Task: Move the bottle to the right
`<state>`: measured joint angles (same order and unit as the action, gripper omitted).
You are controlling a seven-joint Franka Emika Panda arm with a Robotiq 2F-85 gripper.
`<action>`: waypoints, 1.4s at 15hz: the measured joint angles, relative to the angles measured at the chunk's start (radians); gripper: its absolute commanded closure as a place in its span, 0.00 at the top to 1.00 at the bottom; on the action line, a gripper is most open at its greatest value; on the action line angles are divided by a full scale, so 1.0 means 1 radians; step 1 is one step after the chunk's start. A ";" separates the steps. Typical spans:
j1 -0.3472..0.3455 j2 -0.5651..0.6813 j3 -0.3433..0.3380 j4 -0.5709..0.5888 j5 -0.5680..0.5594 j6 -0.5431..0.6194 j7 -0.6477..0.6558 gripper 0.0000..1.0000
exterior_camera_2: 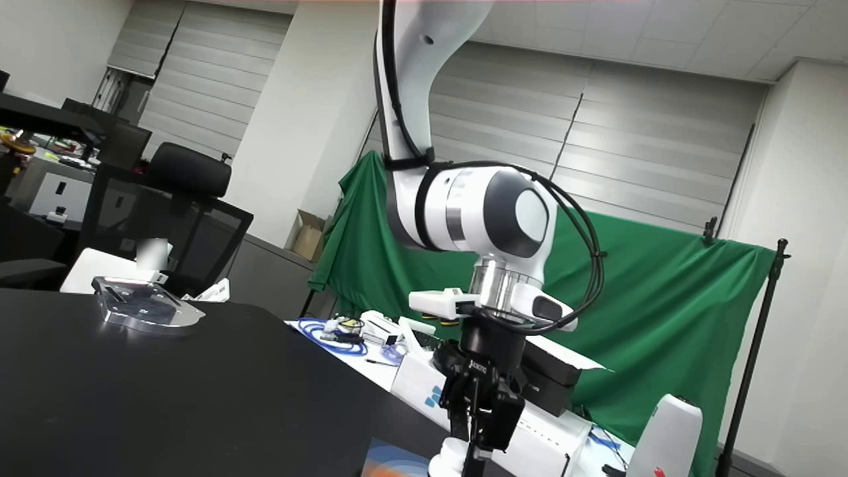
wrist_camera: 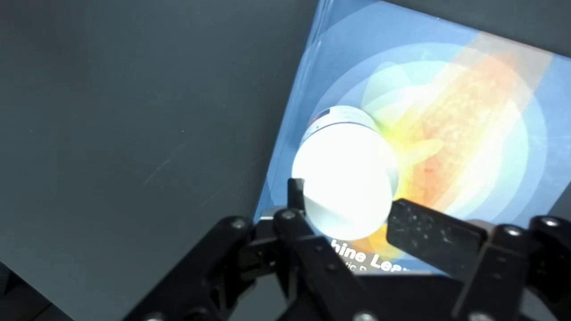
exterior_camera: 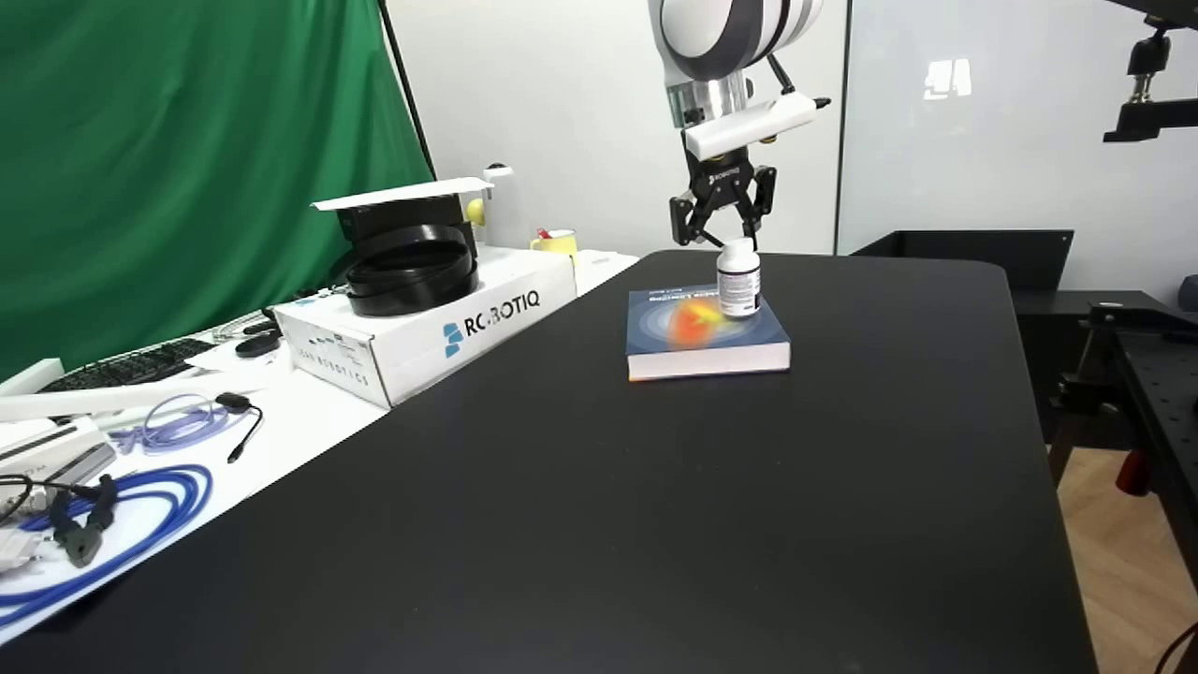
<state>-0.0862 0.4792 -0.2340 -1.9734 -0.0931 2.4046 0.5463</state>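
Note:
The bottle [exterior_camera: 739, 281] is small and white with a white cap and a printed label. It stands upright on the blue-and-orange book [exterior_camera: 650, 328], toward the book's right edge in that exterior view. In the other view its white cap [exterior_camera_2: 445, 462] shows at the bottom edge, partly behind a finger. My gripper [exterior_camera: 737, 246] points down over it. In the wrist view, the fingertips [wrist_camera: 345, 200] lie against both sides of the cap [wrist_camera: 345, 174], with no gap seen. The gripper looks shut on the cap. The lower bottle is mostly hidden from the wrist.
The book lies on the black table [exterior_camera: 655, 524]. A white Robotiq box [exterior_camera: 440, 328] with black rings [exterior_camera: 412, 271] stands beside the table, near blue cables [exterior_camera: 178, 496]. A metal plate [exterior_camera_2: 149, 311] lies at a table edge in an exterior view.

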 measured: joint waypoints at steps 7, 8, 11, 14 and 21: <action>-0.001 0.045 -0.013 0.050 0.020 -0.021 -0.003 0.80; -0.001 0.046 -0.012 0.052 0.027 -0.023 -0.004 0.86; 0.000 0.045 -0.011 0.065 0.041 -0.034 -0.009 1.00; 0.008 0.028 -0.010 0.093 0.053 -0.062 -0.010 1.00; 0.043 -0.082 -0.009 0.110 0.051 -0.133 -0.010 1.00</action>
<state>-0.0436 0.3969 -0.2425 -1.8635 -0.0423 2.2718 0.5364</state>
